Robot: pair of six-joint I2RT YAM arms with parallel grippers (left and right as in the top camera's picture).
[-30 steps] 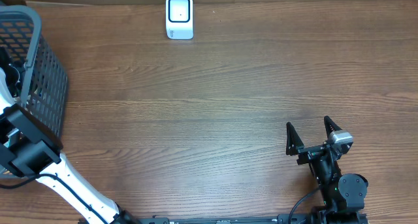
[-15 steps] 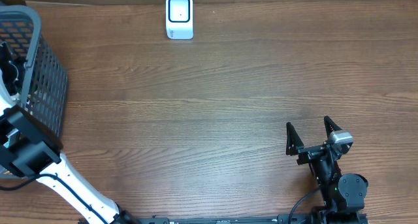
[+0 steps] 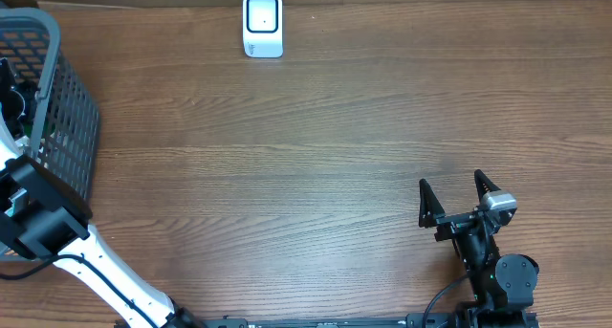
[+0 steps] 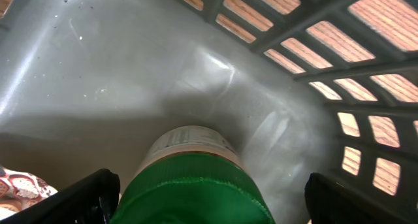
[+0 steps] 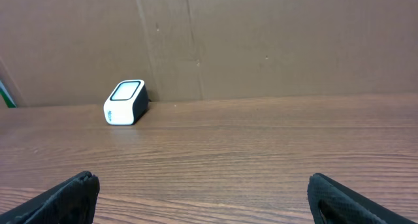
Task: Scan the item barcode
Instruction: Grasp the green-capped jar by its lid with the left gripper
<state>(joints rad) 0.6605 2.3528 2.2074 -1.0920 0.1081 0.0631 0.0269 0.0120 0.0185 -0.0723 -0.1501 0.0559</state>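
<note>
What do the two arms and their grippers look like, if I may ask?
The left arm is a white tube with a black cable along it and a boxy black wrist. The right arm is black with a silver-grey collar. The right gripper has two pointed black fingers.

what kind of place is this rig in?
Probably a mock checkout cell in a lab: white barcode scanner on a wooden table, grey shopping basket holding a green-capped bottle, cardboard backdrop.

the green-capped bottle [image 4: 189,188] runs off the bottom edge, its label [image 4: 189,140] unreadable.
</note>
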